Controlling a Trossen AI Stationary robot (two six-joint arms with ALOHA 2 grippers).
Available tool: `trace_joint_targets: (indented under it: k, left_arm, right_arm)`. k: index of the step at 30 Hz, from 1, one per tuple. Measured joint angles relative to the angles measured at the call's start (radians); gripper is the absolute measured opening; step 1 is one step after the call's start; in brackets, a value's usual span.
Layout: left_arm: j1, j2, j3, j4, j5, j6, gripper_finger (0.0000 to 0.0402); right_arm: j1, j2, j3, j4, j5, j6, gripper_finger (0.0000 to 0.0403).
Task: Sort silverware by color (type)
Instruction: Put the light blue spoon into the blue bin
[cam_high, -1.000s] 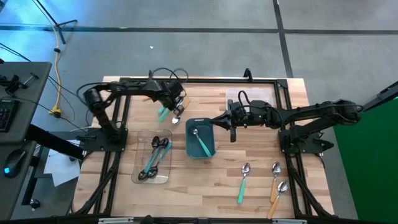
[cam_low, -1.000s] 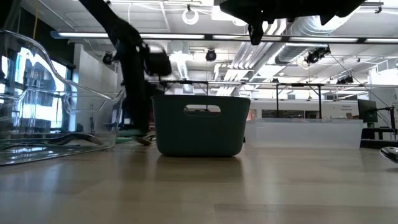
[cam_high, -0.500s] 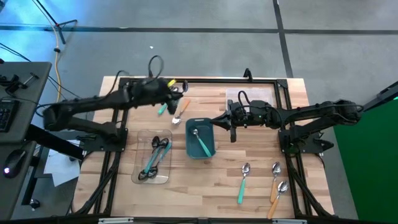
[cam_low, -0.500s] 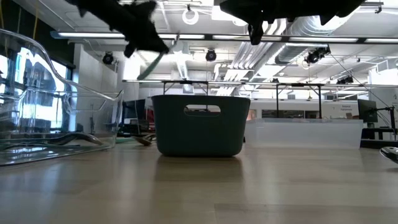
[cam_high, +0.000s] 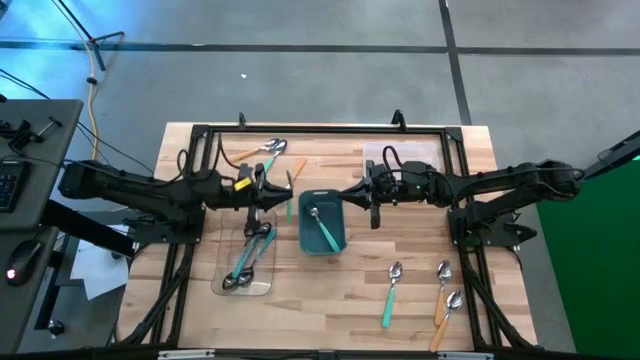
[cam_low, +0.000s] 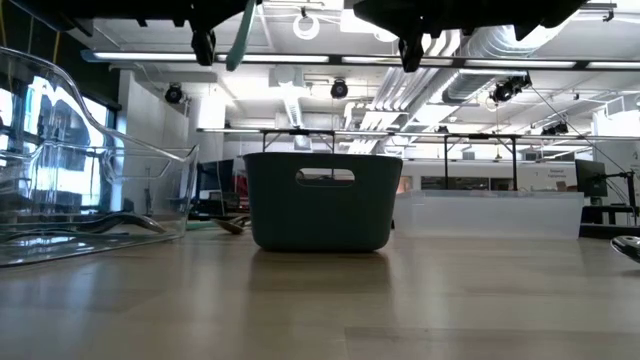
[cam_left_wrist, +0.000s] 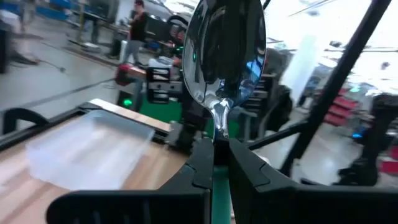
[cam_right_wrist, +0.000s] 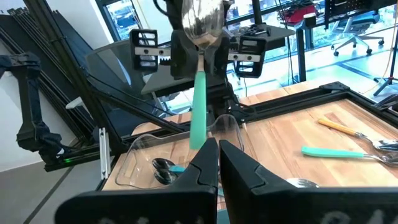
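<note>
A teal spoon (cam_left_wrist: 222, 68) is clamped in the left gripper (cam_high: 262, 190), whose fingers (cam_left_wrist: 200, 163) are pinched shut on its neck just below the shiny bowl. In the high view the gripper hangs above the far end of the clear tray (cam_high: 226, 232), between the tray and the teal bin (cam_high: 340, 212); the teal handle (cam_low: 240, 35) points down in the low view, well above the table (cam_high: 330, 300).

In the tray lie several spoons (cam_high: 252, 255), dark ones and teal ones mixed together. One teal spoon (cam_high: 322, 228) lies in the bin. At the table's far edge, beyond the left gripper, lie two more spoons (cam_high: 262, 150); one has an orange handle, and the right wrist view shows the other's is teal. On the near right of the table are three spoons: one teal (cam_high: 390, 295) and two orange (cam_high: 443, 300), side by side, the orange pair close together.

The right gripper (cam_high: 374, 212) hangs over the table just right of the bin, its fingers (cam_right_wrist: 208, 163) closed together and holding nothing.

A second clear tray (cam_high: 400, 155) sits at the far edge of the table, beyond the right arm.
</note>
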Motion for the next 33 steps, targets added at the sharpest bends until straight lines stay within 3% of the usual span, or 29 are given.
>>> trace_joint_targets:
  k: [4,18,23,27,33]
  left_arm:
    - [-0.016,-0.002,0.000,0.005,-0.059,0.028,0.0008]
    - [-0.015,-0.001,0.000,0.005,-0.063,0.030,0.0008]
    - [-0.015,0.016,0.006,0.009,-0.111,0.065,0.0008]
    - [-0.005,0.066,0.037,0.012,-0.119,0.065,0.0008]
    - [-0.005,0.176,0.099,0.047,-0.119,0.072,0.0008]
  right_arm:
    - [0.000,0.000,0.000,0.000,0.000,0.000,0.0000]
    - [0.000,0.000,0.000,0.001,0.000,0.090,0.0000]
    - [0.008,0.016,0.012,0.004,0.006,0.134,0.0007]
    - [0.031,0.073,0.085,-0.034,0.031,0.125,0.0042]
    - [0.042,0.194,0.225,-0.134,0.114,0.004,0.0136]
